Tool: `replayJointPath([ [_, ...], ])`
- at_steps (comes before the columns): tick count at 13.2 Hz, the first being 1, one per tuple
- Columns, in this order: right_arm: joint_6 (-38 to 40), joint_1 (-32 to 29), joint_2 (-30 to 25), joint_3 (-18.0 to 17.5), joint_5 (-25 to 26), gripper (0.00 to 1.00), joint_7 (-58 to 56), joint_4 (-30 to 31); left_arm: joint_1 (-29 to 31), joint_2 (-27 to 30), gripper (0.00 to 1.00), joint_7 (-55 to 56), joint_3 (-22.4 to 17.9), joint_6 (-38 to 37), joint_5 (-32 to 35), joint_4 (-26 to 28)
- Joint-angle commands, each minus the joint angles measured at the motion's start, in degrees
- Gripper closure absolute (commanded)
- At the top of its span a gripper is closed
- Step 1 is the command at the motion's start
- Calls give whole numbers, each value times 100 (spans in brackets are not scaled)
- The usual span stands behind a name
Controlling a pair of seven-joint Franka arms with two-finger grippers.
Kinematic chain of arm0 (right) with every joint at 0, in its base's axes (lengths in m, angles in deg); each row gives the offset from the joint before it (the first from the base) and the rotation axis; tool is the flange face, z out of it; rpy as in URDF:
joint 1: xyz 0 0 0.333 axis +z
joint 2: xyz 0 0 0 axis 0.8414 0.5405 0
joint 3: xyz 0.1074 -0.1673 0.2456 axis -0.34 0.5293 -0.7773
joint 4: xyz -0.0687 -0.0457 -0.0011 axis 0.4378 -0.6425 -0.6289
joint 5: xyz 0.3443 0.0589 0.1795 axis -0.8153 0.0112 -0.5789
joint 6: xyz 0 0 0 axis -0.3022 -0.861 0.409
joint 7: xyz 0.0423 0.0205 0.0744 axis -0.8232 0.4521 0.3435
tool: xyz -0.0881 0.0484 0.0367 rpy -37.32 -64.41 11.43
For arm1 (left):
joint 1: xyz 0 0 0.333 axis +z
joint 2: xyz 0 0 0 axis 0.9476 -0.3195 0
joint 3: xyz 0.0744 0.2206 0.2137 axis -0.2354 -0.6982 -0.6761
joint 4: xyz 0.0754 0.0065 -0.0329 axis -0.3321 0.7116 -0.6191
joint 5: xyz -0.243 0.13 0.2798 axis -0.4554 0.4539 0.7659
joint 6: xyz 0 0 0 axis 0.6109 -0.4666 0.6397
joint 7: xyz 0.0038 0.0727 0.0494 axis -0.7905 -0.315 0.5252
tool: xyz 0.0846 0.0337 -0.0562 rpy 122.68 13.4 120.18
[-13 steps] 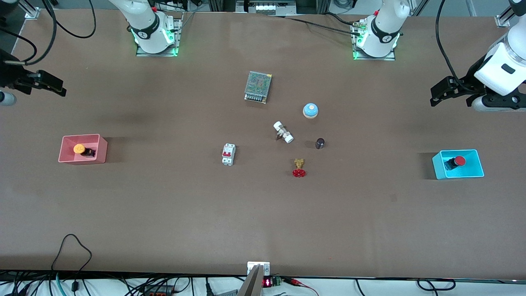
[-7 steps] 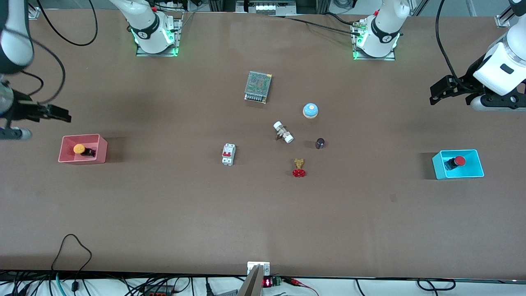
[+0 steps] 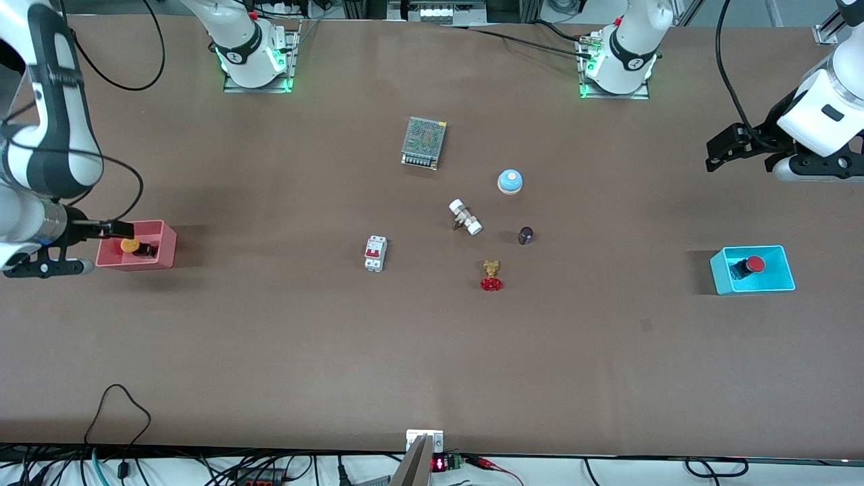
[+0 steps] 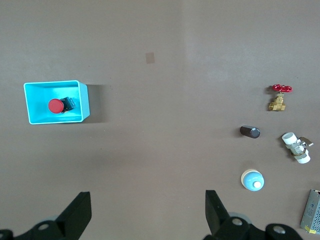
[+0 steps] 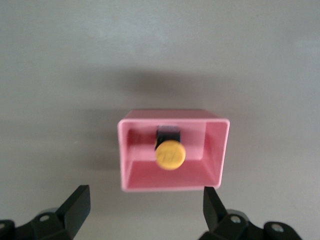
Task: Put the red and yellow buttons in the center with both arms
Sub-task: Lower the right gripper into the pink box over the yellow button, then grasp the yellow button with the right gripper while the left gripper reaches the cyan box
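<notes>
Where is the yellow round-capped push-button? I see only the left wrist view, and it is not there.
Observer: The yellow round-capped push-button lies inside a small pink plastic bin toward the right arm's end of the table.
Operator: Is the right gripper near it?
Observer: Yes. The right gripper hangs just beside that bin, fingers open, holding nothing.
Operator: What else on the table do I miss?
Observer: A white circuit breaker with a red switch sits nearer to the front camera than the metal mesh power supply box.
</notes>
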Motion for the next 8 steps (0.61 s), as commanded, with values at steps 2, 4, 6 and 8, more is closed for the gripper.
replayJointPath([
  [2, -584, -214, 563, -56, 95, 0, -526, -53, -49, -92, 0, 30, -64, -133, -108, -191],
  [4, -603, -223, 652, -56, 95, 0, -527, -45, -49, -92, 0, 49, -64, -150, -108, -191],
  [6, -603, -250, 757, -56, 86, 0, -527, -44, -40, -92, 0, 49, -64, -142, -108, -191],
  [8, -594, -285, 872, -56, 95, 0, -536, -44, -32, -92, 0, 40, -64, -150, -108, -191],
])
